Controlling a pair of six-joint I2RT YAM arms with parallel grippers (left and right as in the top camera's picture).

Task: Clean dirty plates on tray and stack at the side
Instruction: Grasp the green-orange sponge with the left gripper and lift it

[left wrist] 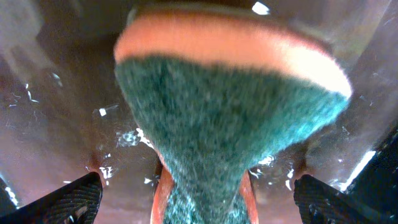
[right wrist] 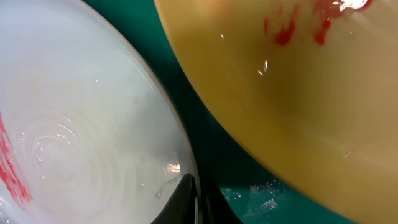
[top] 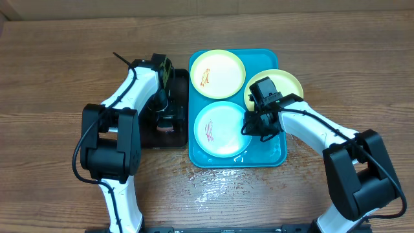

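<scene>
Turquoise tray (top: 268, 155) carries three sauce-streaked plates (top: 220, 74), one overlapping its rim.

**Blue tray (top: 275, 153) holds three plates**

You have a yellow-green plate (top: 217, 73) at the back and a teal plate (top: 220, 128) in front, both red-streaked; a second yellow-green plate (top: 288, 82) overlaps the right rim. Your right gripper (top: 255, 123) meets the teal plate's right edge; your left gripper (top: 165, 120) hangs over the black tray (top: 183, 90).
</scene>
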